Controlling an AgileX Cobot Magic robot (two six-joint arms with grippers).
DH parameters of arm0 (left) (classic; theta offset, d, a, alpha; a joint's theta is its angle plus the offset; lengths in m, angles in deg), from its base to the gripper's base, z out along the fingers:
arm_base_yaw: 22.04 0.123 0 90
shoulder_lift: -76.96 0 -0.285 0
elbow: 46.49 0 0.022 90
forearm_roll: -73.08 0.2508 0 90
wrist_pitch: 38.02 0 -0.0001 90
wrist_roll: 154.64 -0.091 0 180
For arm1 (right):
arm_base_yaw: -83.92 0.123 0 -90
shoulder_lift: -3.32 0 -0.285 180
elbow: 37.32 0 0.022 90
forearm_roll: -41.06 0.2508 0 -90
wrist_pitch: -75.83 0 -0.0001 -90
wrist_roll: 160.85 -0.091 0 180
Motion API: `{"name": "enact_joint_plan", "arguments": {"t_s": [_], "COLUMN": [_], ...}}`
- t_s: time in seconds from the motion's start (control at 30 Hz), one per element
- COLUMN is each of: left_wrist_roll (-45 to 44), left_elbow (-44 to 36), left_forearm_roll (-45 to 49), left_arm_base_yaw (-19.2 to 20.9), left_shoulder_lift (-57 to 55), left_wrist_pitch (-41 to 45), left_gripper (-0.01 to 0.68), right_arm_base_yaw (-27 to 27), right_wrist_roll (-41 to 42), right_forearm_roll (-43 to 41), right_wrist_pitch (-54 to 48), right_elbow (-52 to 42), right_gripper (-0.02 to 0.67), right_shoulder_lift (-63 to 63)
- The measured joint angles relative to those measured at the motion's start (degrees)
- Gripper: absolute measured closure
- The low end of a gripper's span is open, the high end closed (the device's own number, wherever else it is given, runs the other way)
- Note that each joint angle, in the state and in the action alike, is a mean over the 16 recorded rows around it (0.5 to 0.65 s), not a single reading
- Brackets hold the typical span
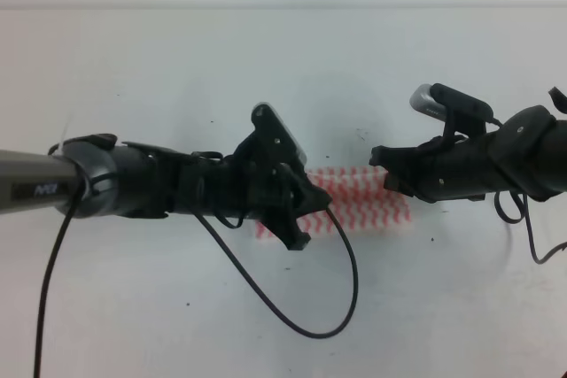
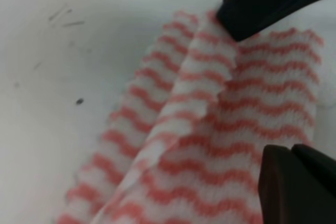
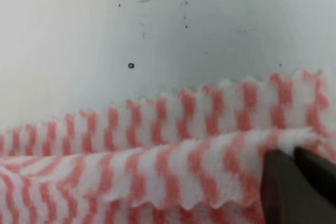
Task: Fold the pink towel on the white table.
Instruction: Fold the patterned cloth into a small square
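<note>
Reaching in from the left of your overhead view, your left tool (image 1: 297,210) sits low over the near-left end of the thin pink-and-white zigzag-striped towel (image 1: 359,201). In its wrist view one dark fingertip (image 2: 262,3) presses on the cloth at the top right and another (image 2: 294,182) shows at the lower right, with striped cloth spread between them, so the jaws stand apart; whether they pinch any layer you cannot tell from these pictures.

Your right tool (image 1: 383,165) comes in from the right and meets the towel's far right end. Its wrist view shows only dark fingertips (image 3: 299,182) at the lower right corner, lying against a raised fold of the cloth; you cannot tell whether that tool is open or closed on it.

Between the two tools the towel lies as a narrow, folded strip near the middle of the broad plain white table (image 1: 177,68). Both wrist views show at least two layers: an upper flap with a wavy edge lies over a lower layer that sticks out beyond it.

A thin black cable (image 1: 292,320) loops down from your left arm over the table in front of the towel. Small dark specks dot the white surface nearby.
</note>
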Motion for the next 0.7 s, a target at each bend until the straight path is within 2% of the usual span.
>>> {"name": "enact_joint_plan", "arguments": {"t_s": [0.37, 0.7], "left_wrist_roll": [-1.54, -1.60], "left_elbow": [2.31, 5.80], "left_forearm_roll": [-1.05, -1.37], "left_arm_base_yaw": [-2.35, -2.73], "left_shoulder_lift": [-2.15, -5.50], "left_wrist_pitch": [-2.73, -3.82], "left_gripper": [0.673, 0.673], "right_arm_base_yaw": [-0.01, -0.01], "right_wrist_roll": [0.01, 0.02], "right_forearm_roll": [0.06, 0.07], "right_wrist_pitch": [-0.01, -0.03], "right_elbow": [0.01, 0.01], "right_gripper": [0.651, 0.651], "right_shoulder_lift": [-0.20, -0.17]}}
